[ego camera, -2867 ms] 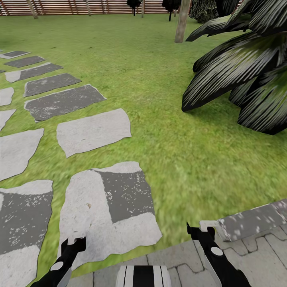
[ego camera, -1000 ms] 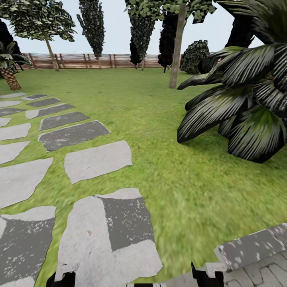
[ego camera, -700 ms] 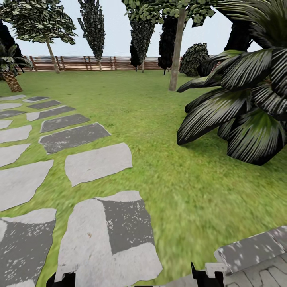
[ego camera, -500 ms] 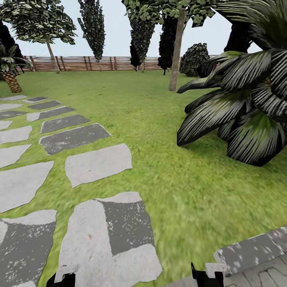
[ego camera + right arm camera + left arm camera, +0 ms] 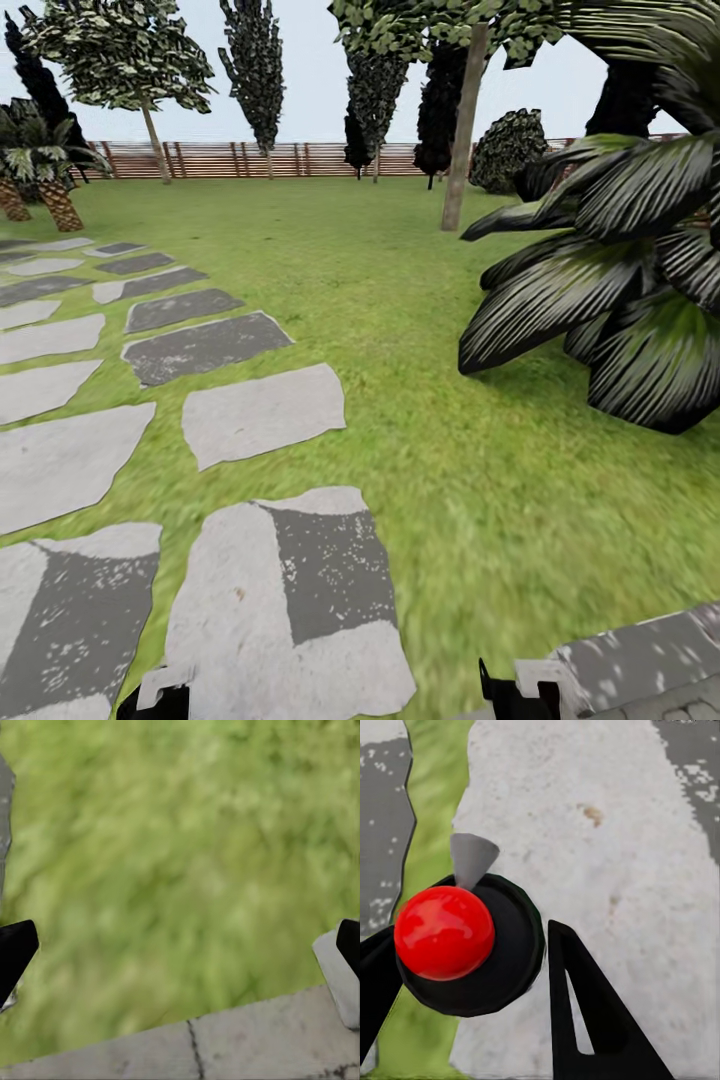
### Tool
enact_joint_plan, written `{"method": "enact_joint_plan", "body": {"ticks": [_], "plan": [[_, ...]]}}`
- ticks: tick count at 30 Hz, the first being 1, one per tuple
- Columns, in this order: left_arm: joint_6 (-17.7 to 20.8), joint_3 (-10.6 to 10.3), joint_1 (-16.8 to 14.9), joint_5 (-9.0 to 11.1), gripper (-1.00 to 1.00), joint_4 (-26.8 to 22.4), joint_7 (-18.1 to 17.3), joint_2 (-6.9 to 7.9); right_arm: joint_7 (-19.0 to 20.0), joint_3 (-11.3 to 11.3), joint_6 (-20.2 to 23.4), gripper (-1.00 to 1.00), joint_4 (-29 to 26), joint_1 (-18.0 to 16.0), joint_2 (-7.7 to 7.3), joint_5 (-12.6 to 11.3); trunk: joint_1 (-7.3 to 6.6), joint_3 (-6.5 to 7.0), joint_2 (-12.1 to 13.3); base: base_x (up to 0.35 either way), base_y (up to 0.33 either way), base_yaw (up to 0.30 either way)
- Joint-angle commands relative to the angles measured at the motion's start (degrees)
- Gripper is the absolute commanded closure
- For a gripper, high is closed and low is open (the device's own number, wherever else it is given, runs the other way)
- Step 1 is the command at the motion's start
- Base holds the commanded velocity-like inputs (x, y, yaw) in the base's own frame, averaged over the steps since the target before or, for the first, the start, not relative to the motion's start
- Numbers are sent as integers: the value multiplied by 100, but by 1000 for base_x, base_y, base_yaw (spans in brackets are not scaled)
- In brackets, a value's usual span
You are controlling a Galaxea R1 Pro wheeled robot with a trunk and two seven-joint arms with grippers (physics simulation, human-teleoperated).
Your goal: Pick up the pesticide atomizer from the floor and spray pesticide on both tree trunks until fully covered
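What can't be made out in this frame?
- Atomizer, left wrist view: red ball on a black round body between the left gripper's fingers; contact unclear, underside hidden.
- Right gripper, right wrist view: only fingertips at the edges.
- Tree trunk, head view: too far for surface detail.

A garden lawn holds two tall bare-trunked trees (image 5: 462, 130) (image 5: 150, 125), one near the fence (image 5: 270, 158) at left, one right of centre. Two scaly palms (image 5: 60, 195) (image 5: 10, 195) stand at far left. About four dark column trees (image 5: 255, 70) line the back, though overlapping crowns make that count uncertain. One rounded bush (image 5: 507, 150) and one big dark-fronded plant (image 5: 620, 270) sit at right. Roughly a dozen paving slabs (image 5: 265, 412) cross the grass.
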Motion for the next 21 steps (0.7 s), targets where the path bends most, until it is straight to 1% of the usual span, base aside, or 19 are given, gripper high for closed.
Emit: {"method": "enact_joint_plan", "body": {"ticks": [1,3,11,15,21], "plan": [[-20,2,-4,12,100,7,1,-1,-21,3,-15,-100,3,-1,0,8,-24,14,40,0,0,273],[-20,2,-4,12,100,7,1,-1,-21,4,-15,-100,3,-1,1,8,-68,50,120,0,0,275],[-20,2,-4,12,100,7,1,-3,-21,5,-15,-100,3,-1,4,8,-68,50,120,12,0,260],[-20,2,-4,18,100,7,1,-6,-26,-1,-21,-100,3,-1,-3,7,-68,50,120,223,0,72],[-20,2,-4,12,100,7,1,-11,-21,-3,-24,-100,3,-1,-18,8,-68,50,120,329,0,5]]}}
